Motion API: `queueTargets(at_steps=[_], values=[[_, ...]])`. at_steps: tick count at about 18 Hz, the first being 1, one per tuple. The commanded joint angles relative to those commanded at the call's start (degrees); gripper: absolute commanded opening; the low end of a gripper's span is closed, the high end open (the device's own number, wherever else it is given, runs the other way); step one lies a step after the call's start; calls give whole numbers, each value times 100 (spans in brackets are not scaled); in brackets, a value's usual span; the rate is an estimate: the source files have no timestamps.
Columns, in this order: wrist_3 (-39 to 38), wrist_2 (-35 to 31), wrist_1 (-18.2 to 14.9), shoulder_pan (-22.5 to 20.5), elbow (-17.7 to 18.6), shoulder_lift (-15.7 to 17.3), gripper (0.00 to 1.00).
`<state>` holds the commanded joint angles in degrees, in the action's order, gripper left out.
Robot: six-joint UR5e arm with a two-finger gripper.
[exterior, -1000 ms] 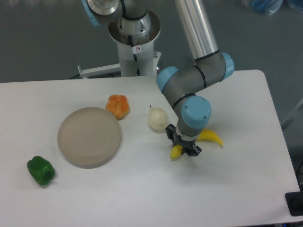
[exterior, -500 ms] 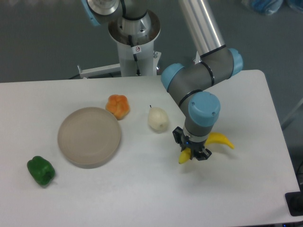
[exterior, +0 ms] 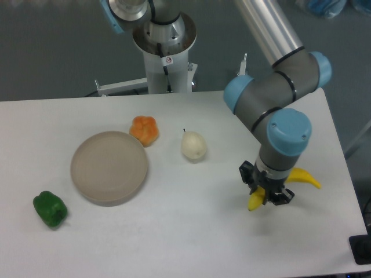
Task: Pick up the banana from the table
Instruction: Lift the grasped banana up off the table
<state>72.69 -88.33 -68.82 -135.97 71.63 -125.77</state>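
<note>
The bright yellow banana (exterior: pixel 304 178) is held in my gripper (exterior: pixel 266 191) at the right side of the white table (exterior: pixel 185 237). One yellow end sticks out below the fingers and the other end points right past the wrist. The middle of the banana is hidden by the gripper. The gripper is shut on it. I cannot tell whether the banana still touches the tabletop.
A cream-white pear (exterior: pixel 193 145) lies left of the gripper. An orange fruit (exterior: pixel 144 130) sits beside a round beige plate (exterior: pixel 109 167). A green pepper (exterior: pixel 49 208) lies at the front left. The robot base (exterior: pixel 163 43) stands behind the table.
My gripper has moved to the right and slightly toward the front, carrying the banana with it. The other objects have not moved.
</note>
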Motion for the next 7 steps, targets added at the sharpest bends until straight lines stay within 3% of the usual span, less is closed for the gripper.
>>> queueTargets(at_steps=[7], values=[[26, 9, 79, -9, -97, -44, 0]])
